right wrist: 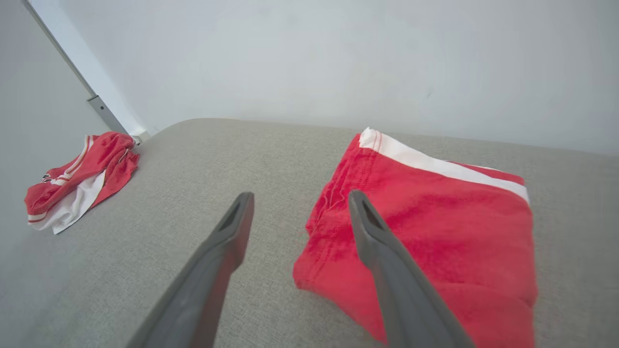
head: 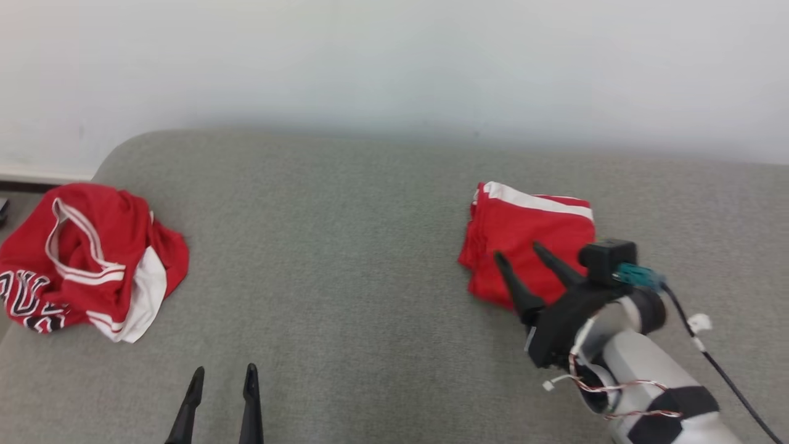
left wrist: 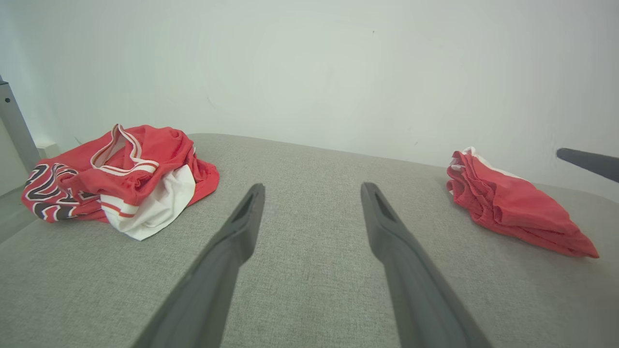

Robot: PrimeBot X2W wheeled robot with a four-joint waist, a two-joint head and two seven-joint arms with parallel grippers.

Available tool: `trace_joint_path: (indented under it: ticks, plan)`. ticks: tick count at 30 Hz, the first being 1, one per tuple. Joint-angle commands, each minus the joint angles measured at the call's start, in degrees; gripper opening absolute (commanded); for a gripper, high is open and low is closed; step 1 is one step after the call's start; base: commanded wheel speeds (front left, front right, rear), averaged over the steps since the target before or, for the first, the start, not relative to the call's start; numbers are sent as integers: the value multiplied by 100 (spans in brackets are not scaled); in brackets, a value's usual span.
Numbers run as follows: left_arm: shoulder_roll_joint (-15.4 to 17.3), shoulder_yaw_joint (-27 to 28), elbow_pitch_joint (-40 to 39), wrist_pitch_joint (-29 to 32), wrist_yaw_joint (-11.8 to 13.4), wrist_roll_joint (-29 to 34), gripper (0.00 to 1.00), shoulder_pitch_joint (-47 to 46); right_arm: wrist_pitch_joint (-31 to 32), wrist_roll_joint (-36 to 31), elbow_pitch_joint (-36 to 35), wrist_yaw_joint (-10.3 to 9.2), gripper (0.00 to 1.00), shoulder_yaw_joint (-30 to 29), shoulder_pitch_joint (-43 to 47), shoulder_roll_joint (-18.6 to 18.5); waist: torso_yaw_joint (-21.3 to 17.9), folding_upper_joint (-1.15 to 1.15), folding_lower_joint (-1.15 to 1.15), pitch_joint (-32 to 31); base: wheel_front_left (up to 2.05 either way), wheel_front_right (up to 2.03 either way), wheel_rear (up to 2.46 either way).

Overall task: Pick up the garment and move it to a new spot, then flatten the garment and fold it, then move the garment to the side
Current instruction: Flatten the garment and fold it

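Soft, light and likely quick to unfold, the folded red garment (head: 536,228) lies right of centre on the grey cushion (head: 345,246), best pinched through all layers at its near edge, right gripper (head: 518,250) spread empty over it, left gripper (head: 224,369) open too, lower left

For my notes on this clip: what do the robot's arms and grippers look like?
The right gripper and left gripper each have two long dark fingers tapering to points. The right forearm is white with black patches. A black camera box sits on its wrist, with a teal connector and a black cable. Thin red-and-white wires loop beside it.
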Motion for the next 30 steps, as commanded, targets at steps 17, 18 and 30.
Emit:
trace_joint_path:
  ticks: [17, 18, 30]
  plan:
    - [-7, 631, 128, -20, 16, 73, 100, 41, -1196, -1123, -1505, -14, 100, -1530, 1674, -378, -1005, 0, 1, -414, 0, 0, 0]
    - [-8, 734, 209, -20, -19, 70, 100, -6, -1211, -1248, -1620, -14, 100, -1648, 1830, -349, -1075, 0, 1, -425, 0, 0, 0]
    - [-8, 1000, 616, -20, -172, 127, 100, -139, -1243, -1656, -2071, -14, 100, -2374, 2612, -142, -1308, 0, 1, -540, 0, 0, 0]
